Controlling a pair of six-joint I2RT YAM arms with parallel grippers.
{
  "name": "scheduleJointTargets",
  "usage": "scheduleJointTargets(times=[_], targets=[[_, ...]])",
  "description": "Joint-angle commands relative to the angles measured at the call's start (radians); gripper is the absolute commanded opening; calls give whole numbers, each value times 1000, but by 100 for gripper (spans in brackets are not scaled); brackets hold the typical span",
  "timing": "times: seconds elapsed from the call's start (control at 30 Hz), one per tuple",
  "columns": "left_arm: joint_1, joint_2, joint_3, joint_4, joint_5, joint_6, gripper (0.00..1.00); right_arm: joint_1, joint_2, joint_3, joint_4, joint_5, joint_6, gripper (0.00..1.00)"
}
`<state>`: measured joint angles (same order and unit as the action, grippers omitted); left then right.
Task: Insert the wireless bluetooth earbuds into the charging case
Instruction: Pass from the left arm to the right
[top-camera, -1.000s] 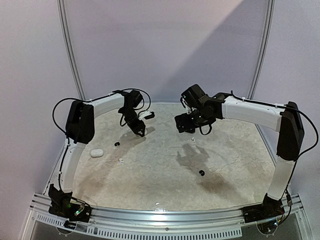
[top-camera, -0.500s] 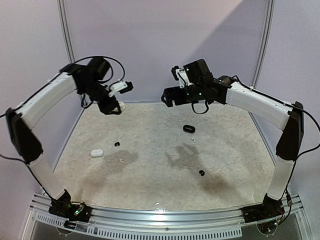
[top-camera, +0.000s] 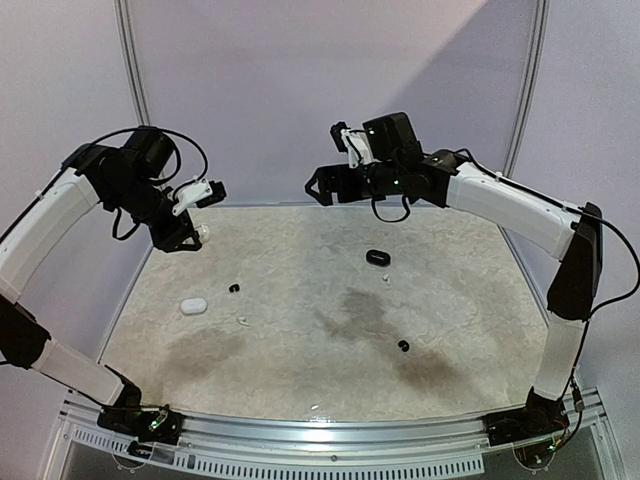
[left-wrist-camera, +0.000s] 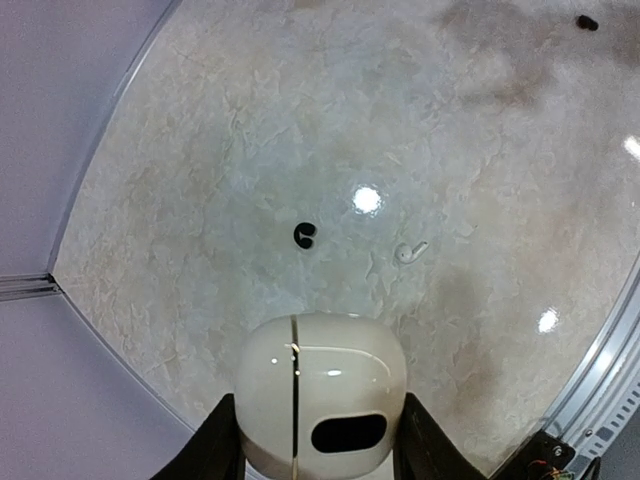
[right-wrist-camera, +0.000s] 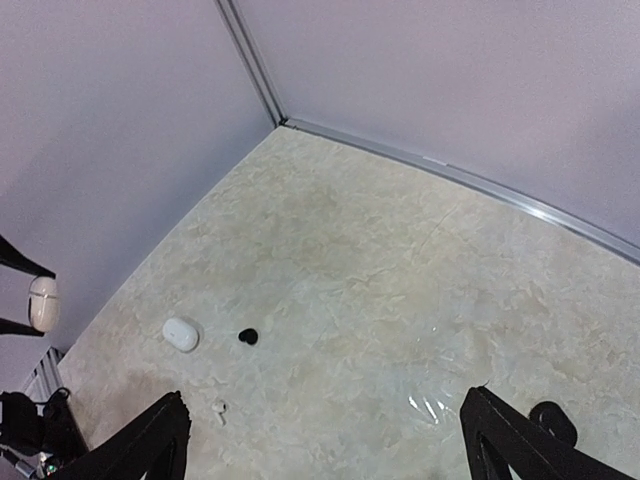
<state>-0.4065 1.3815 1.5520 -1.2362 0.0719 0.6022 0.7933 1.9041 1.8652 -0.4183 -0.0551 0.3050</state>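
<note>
White earbud (left-wrist-camera: 410, 251), mid-frame: judged light, slippery; best pinched across bulb. Case (left-wrist-camera: 320, 385) held by left gripper (left-wrist-camera: 320, 435); right gripper (right-wrist-camera: 330, 440) splayed, empty.

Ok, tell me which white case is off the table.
The white case clamped in the jaws of the left gripper, held aloft; the other white case lies on the table.

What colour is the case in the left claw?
Glossy cream-white case; left wrist view shows it best.

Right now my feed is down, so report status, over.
Left jaws shut on white case, aloft. Right jaws open, empty. Black earbud, white earbud loose on table. Nothing covers them.
</note>
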Motion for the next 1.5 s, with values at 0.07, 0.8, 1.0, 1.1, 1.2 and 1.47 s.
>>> scheduleJointTargets(times=[0.07, 0.8, 1.0, 1.1, 1.2, 1.47], targets=[[-14, -36, 22, 61, 4, 53, 7, 8, -81, -30, -134, -91, -25, 95], [-149, -338, -415, 590, 19, 536, 8, 186, 156, 176, 217, -302, 249, 83], [-159, -330, -425, 615, 38, 501, 8, 191, 241, 227, 230, -411, 289, 74], [-160, -317, -423, 611, 35, 503, 8, 193, 265, 250, 227, -459, 301, 69], [-160, -311, -421, 610, 36, 504, 8, 193, 282, 247, 240, -472, 328, 60], [-167, -307, -418, 617, 30, 502, 8, 198, 307, 252, 251, -492, 353, 42]])
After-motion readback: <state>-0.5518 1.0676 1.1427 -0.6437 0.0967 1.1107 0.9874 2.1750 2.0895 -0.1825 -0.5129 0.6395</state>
